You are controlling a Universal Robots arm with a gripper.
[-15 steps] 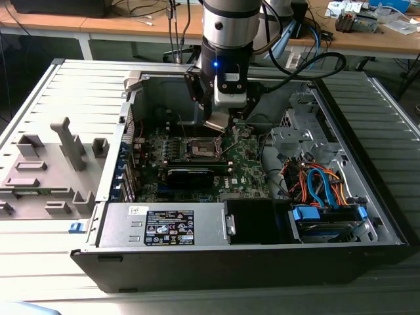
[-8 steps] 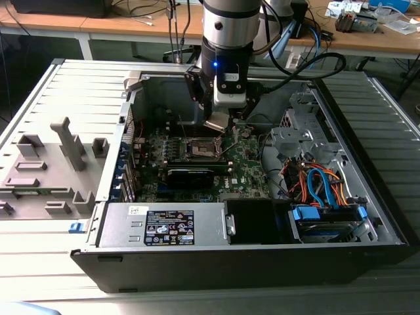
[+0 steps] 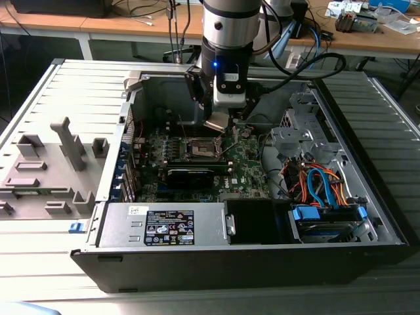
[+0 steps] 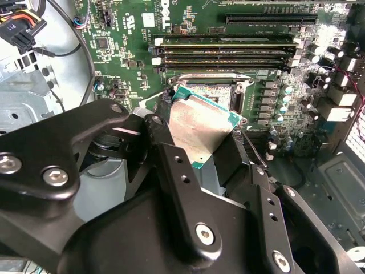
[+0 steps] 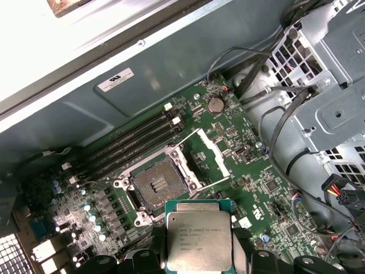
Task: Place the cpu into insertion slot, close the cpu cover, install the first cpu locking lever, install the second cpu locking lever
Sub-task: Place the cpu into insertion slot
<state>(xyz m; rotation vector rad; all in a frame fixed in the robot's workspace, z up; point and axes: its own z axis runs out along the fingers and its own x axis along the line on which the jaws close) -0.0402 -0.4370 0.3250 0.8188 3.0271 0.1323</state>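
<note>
1. A grey slatted surface (image 3: 46, 275) carried the whole set-up. On it, at the exterior view's left, stood a grey plastic fixture (image 3: 59, 164).
2. An open computer case (image 3: 249, 262) lay on the surface with its inside facing up.
3. The robot arm (image 3: 226, 26) reached down into the case from above.
4. A silver power supply (image 3: 164, 226) sat along the near wall of the case in the exterior view. Coloured cables (image 3: 321, 184) were bundled at the exterior view's right.
5. The green board (image 3: 249, 164) (image 5: 274, 194) covered the floor of the case. Its long black memory slots (image 5: 131, 142) (image 4: 228, 51) ran beside the socket.
6. The gripper (image 3: 220, 115) (image 4: 197, 142) (image 5: 199, 254) hung above the board. Its black jaws were clamped on two opposite edges of the cpu.
7. The insertion slot (image 5: 157, 184) (image 3: 200, 149) was uncovered and had no chip in it. Its dark centre with fine contacts was visible inside the silvery rim.
8. The cpu cover (image 5: 215, 154) stood swung open at one side of the slot, and the board was visible through its window.
9. The cpu (image 5: 199, 234) (image 4: 199, 123) (image 3: 216, 123) was in the air with its metal top toward both wrist cameras. It was close to the slot but not seated in it. In the exterior view it looked tilted.
</note>
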